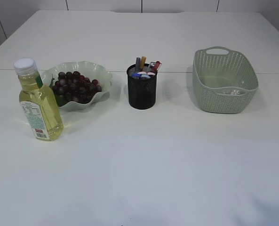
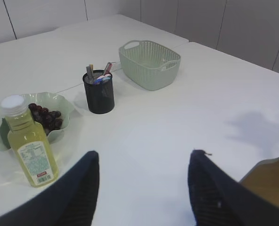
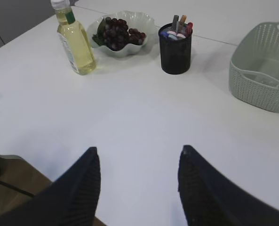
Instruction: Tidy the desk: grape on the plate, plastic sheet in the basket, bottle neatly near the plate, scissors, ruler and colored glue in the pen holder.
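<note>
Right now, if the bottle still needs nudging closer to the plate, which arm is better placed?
Left, probably. The bottle stands upright at the table's left end beside the plate of grapes, on the left arm's side. Both grippers, left and right, hang open and empty, pulled back.

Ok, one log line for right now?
grapes: on plate | bottle: upright beside plate | pen holder: filled | basket: plastic sheet inside | both pincers: open, empty

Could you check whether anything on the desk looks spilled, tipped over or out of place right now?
Nothing stands out. The bottle stands upright beside the plate, the grapes lie on the plate, the pen holder is upright with items in it, and the basket sits level. No spill shows on the table.
</note>
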You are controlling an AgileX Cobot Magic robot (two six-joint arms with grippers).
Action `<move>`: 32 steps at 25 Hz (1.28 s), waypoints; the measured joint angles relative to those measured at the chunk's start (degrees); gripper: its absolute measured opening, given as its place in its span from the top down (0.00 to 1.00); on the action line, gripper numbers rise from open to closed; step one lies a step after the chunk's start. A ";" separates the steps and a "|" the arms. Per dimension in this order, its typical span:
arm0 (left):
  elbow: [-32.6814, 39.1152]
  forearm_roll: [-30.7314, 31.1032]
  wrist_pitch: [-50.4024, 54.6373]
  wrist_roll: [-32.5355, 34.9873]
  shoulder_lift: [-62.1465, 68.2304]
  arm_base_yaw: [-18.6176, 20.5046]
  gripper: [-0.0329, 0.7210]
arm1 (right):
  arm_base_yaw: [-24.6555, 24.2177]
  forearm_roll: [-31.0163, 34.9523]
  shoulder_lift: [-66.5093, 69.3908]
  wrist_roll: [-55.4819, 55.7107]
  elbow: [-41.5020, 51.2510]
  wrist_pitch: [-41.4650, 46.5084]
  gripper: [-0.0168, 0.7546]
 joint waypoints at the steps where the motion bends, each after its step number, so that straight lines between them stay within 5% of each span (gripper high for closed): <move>1: 0.53 0.00 0.62 0.00 -1.09 0.00 0.38 | 0.00 0.56 -2.45 -0.28 0.92 0.13 0.43; 16: 8.47 1.09 5.06 0.00 -9.11 0.00 0.38 | 0.12 -2.82 -17.64 -1.35 7.96 5.72 0.43; 32: 10.66 2.63 10.63 0.00 -9.59 0.00 0.38 | 0.12 -0.91 -18.36 -2.18 10.56 10.92 0.43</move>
